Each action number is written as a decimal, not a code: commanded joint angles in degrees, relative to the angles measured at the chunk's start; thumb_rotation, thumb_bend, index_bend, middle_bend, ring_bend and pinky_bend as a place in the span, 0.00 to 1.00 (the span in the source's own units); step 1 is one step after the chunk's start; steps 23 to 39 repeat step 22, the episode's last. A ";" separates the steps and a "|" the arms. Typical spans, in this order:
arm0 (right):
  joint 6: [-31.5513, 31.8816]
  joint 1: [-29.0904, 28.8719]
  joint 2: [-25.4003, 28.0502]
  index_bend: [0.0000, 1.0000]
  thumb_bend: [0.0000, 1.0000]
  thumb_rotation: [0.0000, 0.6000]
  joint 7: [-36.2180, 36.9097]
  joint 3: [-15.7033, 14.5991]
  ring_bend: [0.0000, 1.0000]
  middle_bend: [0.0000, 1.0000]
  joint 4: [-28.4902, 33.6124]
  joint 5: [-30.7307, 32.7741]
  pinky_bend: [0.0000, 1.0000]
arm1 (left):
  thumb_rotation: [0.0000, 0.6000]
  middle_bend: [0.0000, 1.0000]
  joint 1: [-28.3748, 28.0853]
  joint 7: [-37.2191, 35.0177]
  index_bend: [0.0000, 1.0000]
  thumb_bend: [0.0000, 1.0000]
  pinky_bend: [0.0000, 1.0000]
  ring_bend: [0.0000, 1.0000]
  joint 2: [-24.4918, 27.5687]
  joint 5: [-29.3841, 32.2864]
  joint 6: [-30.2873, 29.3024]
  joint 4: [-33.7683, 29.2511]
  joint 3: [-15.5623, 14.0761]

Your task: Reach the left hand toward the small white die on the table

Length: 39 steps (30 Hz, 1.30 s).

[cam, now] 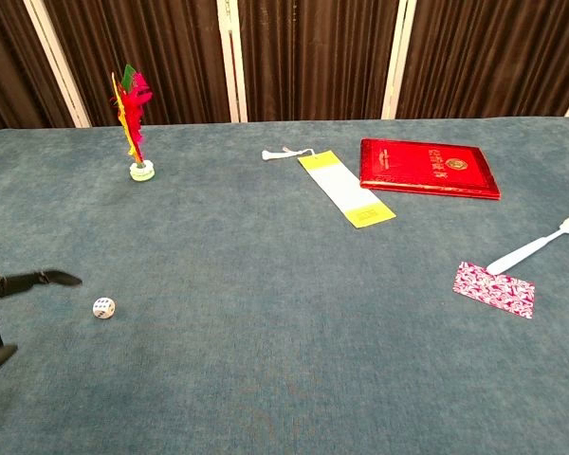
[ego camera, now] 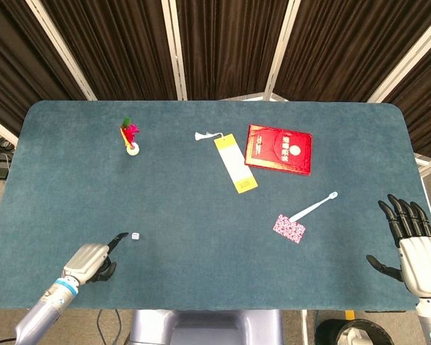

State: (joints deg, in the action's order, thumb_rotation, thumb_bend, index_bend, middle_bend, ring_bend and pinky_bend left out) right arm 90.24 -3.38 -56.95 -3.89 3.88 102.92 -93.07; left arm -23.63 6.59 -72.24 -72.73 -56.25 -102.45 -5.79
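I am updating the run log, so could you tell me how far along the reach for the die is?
Done: the left hand is over the table near the white die. In hand: one finger points toward it, with a visible gap between. Left: closing that gap. The right hand rests open at the table's right edge.

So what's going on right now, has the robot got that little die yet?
Not yet. Left hand holds nothing, one finger pointing toward the die, a small gap between. Right hand open at the table's right edge. Nothing in the way.

The left hand [ego camera: 90, 260] lies low on the teal table [ego camera: 201, 208], one finger extended toward the small white die [ego camera: 135, 236], just short of it; the right hand [ego camera: 414, 241] rests at the right edge, fingers spread.
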 commanded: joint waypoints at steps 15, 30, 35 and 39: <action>0.07 -0.08 0.36 0.00 0.00 1.00 0.69 0.11 0.00 0.00 0.63 -0.04 0.00 | 1.00 0.00 12.82 1.17 0.00 0.00 0.00 0.00 7.71 -13.71 -31.78 -1.34 4.62; 0.34 0.13 0.40 0.00 0.00 1.00 0.77 0.08 0.00 0.00 0.43 0.07 0.00 | 1.00 0.00 16.32 0.30 0.00 0.00 0.00 0.00 11.54 -13.41 -34.15 -2.33 3.37; 0.34 0.13 0.40 0.00 0.00 1.00 0.77 0.08 0.00 0.00 0.43 0.07 0.00 | 1.00 0.00 16.32 0.30 0.00 0.00 0.00 0.00 11.54 -13.41 -34.15 -2.33 3.37; 0.34 0.13 0.40 0.00 0.00 1.00 0.77 0.08 0.00 0.00 0.43 0.07 0.00 | 1.00 0.00 16.32 0.30 0.00 0.00 0.00 0.00 11.54 -13.41 -34.15 -2.33 3.37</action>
